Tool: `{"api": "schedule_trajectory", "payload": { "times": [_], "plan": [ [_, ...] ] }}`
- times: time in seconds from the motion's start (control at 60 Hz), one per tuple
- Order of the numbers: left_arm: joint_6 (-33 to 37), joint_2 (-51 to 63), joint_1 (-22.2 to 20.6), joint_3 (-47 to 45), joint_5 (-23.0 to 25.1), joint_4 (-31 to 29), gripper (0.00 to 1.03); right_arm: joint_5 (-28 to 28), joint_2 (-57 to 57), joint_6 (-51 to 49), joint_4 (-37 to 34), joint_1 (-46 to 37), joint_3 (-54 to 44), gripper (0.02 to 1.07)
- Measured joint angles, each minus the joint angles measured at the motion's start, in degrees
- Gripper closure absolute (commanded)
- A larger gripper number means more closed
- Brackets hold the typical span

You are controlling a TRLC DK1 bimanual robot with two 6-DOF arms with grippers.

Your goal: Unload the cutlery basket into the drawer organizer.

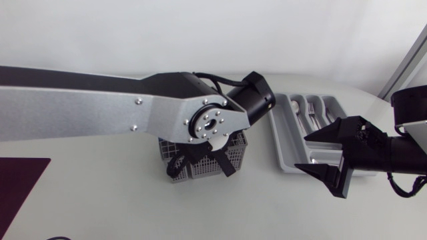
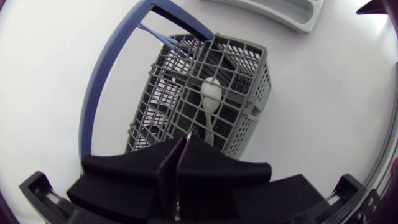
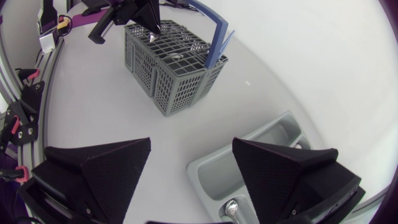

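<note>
Our left arm [image 1: 80,107] comes in across the table [image 1: 100,200] and ends right above the cutlery basket [image 3: 177,81], hiding much of it in the head view; our left gripper [image 2: 184,144] points down into the basket, its two fingers pressed together with only a thin seam between them. A spoon [image 2: 210,93] stands in one of the basket's grid compartments just ahead of those fingertips; its bowl is the far end and its handle runs back towards the tips; we cannot tell whether the fingers touch the handle, and a bit of shiny metal shows at the tip of the seam. The basket is grey wire-like plastic with a blue handle [image 2: 99,87] arching over one side; it sits on the pale table, near the middle, well apart from the drawer organizer [image 1: 283,143].

The organizer is a grey tray with long compartments, lying to the right of the basket; several pieces of metal cutlery [image 1: 310,117] already lie in its far compartments. Our right gripper [image 3: 191,143] hangs over the organizer's near end with its wedge fingers spread wide and nothing between them; in its own wrist view the tray's corner shows beneath the gap, with a bit of shiny metal [image 3: 231,208] in it.

A dark purple mat [image 1: 17,193] lies at the table's left edge.
</note>
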Motion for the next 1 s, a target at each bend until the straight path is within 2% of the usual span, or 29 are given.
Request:
{"api": "schedule_trajectory", "payload": {
  "times": [0.317,0.567,0.683,0.767,0.817,0.867,0.883,1.0],
  "plan": [
    [2.47,-6.84,-2.21,0.0,-4.81,0.02,0.9,0.04,-2.25,4.07,0.7,4.02,-0.37,0.13],
    [3.1,-13.27,-4.68,0.0,-7.56,0.02,0.89,1.05,-9.68,11.85,6.49,10.47,-4.02,0.13],
    [2.97,-15.41,-4.76,0.66,-7.45,0.02,0.89,4.44,-13.22,16.9,9.62,15.19,-4.76,0.13],
    [2.34,-15.8,-4.74,1.75,-5.68,0.13,0.89,7.63,-14.97,19.8,12.04,18.8,-5.66,0.13],
    [1.14,-15.89,-4.61,2.36,-4.0,0.28,0.89,11.34,-16.31,21.92,14.12,22.14,-6.75,0.13],
    [-0.13,-15.89,-4.09,2.8,-0.63,0.72,0.89,15.32,-17.2,23.45,16.13,25.68,-7.67,0.14],
    [-0.92,-15.89,-3.54,2.97,1.88,1.31,0.89,17.31,-17.51,24.3,17.35,27.61,-8.09,0.14],
    [-4.55,-15.52,-0.79,3.63,9.46,2.73,0.89,25.14,-17.9,26.73,21.94,34.47,-9.29,0.17]
  ]
}}
